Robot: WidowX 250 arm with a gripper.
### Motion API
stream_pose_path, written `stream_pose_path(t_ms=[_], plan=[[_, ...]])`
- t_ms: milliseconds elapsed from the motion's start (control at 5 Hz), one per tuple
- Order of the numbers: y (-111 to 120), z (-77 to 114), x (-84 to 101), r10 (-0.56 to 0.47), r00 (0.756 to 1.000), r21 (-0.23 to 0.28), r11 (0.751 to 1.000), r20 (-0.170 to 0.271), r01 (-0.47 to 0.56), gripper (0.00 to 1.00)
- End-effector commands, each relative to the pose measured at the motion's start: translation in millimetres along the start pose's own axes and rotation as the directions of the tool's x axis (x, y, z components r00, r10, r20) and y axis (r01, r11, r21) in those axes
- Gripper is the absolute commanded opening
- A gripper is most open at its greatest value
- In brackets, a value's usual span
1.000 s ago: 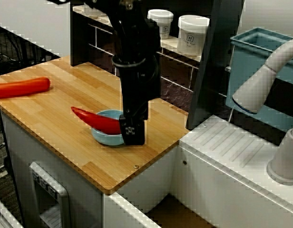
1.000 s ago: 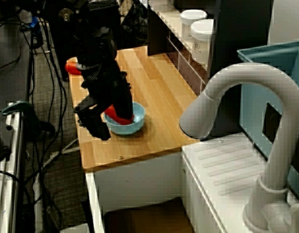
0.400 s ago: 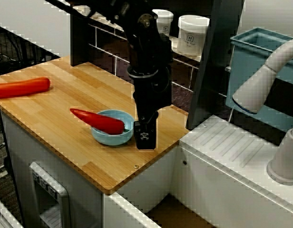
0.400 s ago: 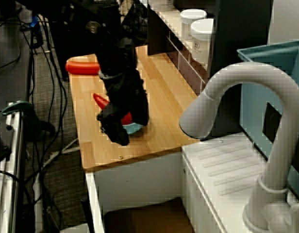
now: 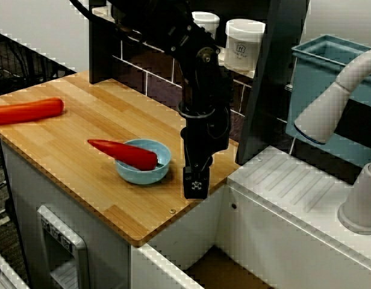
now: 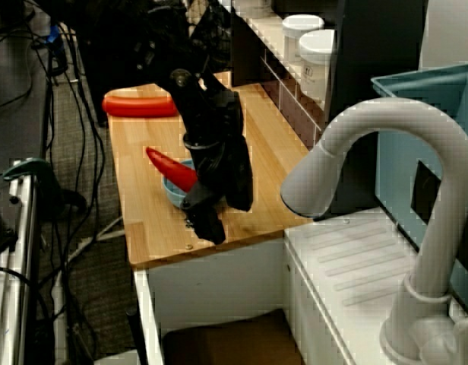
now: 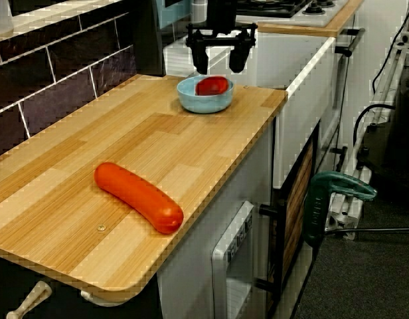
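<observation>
The fingers (image 7: 200, 60) stand apart with nothing between them; the view along the tabletop shows open space between the two dark, rounded tips. A second ago they were down at the bowl (image 5: 144, 175), right over the thick end of the chili (image 5: 122, 153). Now they have swung away to the bowl's 4 o'clock in the front view and hang low by the tabletop's (image 5: 83, 135) near edge, clear of the rim. The chili has not gone with them. It lies in the bowl on its own, thick end inside and pointed tip sticking out over the rim at 9 o'clock, so it reads as let go and set down there.

The fingers are matt black and blocky, with a small white pattern on the end face, below a black jointed arm (image 5: 200, 90). The chili is glossy red, smooth and tapered, with a slight curve. The bowl is small, round and shallow, pale blue, with a plain smooth wall. The tabletop is light wood-grain laminate in long strips, with a rounded corner.

Well apart from the bowl, at its 10 o'clock in the front view, lies a fat sausage (image 5: 26, 111), orange-red, smooth and blunt at the end that shows. Behind are dark glossy tiles and a shelf with two white lidded jars (image 5: 244, 43). At 3 o'clock are a white ribbed drainer, a grey faucet (image 5: 330, 102) and a teal bin (image 5: 318, 66).
</observation>
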State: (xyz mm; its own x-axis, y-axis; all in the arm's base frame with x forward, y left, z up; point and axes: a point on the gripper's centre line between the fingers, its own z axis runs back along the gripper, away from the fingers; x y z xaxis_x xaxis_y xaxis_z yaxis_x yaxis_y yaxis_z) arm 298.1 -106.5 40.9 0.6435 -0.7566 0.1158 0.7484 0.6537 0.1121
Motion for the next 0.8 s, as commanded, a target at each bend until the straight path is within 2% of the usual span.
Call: stream_pose_path(t_ms=[0,200,600], plan=[[12,6.4,9.2,-0.003,1.000,0.016,1.000,0.026,0.003,1.00],[16,7.5,1.9,-0.005,1.000,0.017,1.000,0.023,0.004,1.00],[44,13.3,-22.3,-0.013,1.000,0.012,1.000,0.017,0.012,1.00]])
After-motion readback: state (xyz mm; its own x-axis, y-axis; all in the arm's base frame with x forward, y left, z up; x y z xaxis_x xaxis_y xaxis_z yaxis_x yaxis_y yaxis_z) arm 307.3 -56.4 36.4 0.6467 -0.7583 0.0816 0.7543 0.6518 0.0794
